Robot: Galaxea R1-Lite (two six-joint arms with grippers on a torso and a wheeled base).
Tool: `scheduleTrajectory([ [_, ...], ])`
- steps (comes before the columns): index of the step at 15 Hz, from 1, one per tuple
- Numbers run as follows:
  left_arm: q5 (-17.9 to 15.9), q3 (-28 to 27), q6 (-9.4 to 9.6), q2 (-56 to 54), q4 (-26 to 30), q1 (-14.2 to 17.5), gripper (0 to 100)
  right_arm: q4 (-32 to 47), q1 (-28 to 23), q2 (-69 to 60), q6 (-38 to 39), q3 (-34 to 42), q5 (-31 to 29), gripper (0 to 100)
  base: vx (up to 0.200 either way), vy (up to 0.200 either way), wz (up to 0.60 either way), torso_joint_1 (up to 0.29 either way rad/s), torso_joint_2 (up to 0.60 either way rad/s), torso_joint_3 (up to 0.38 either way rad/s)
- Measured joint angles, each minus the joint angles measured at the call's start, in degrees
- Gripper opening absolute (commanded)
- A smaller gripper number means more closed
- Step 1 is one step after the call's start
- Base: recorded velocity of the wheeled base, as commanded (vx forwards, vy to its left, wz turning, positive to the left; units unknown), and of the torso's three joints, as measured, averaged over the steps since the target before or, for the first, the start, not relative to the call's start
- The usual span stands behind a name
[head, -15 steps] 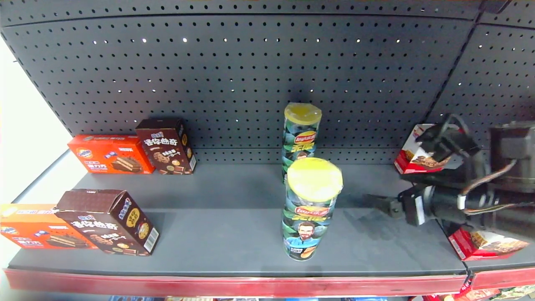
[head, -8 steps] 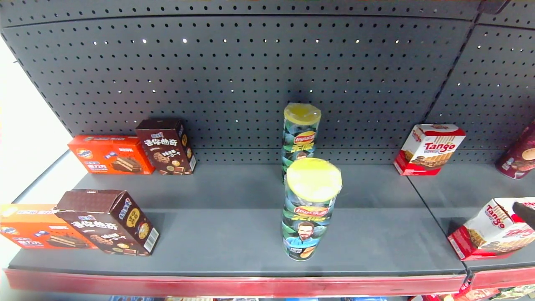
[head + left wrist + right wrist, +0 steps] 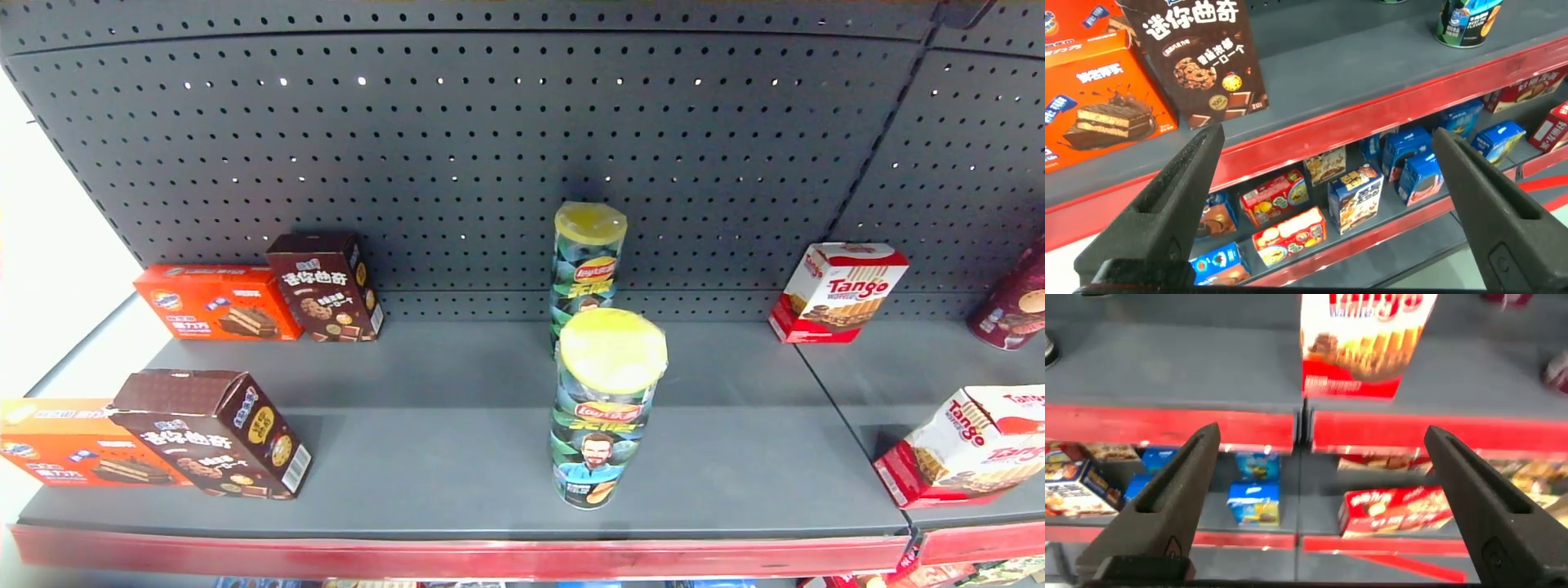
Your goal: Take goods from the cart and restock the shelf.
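Right, my left gripper (image 3: 1327, 135) and right gripper (image 3: 1323, 431) gape empty; the yellow-lidded green chip can (image 3: 608, 408) stands upright by the shelf (image 3: 408, 457) front edge.

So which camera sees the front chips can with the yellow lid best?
The head view: the whole front chips can stands upright there, top to base. The left wrist view catches just its bottom edge; the right wrist view faces a wafer box instead.
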Motion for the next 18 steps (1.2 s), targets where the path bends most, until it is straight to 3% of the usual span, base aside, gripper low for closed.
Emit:
scheduleTrajectory([
  [10, 0.7, 0.2, -0.51, 0.0, -0.3, 0.0, 100, 0.9, -1.2, -4.3, 1.6, 1.0, 0.6, 100, 0.000, 0.000, 0.00, 0.000, 0.00, 0.000],
  [13, 0.7, 0.2, -3.56, 0.0, -0.3, 0.1, 100, 0.8, -1.1, -4.4, 1.6, 1.0, 0.6, 100, 0.000, 0.000, 0.00, 0.000, 0.00, 0.000],
  [18, 0.7, 0.3, -4.00, 0.0, -0.3, 0.1, 100, 0.8, -1.2, -4.4, 1.6, 1.0, 0.6, 100, 0.000, 0.000, 0.00, 0.000, 0.00, 0.000],
])
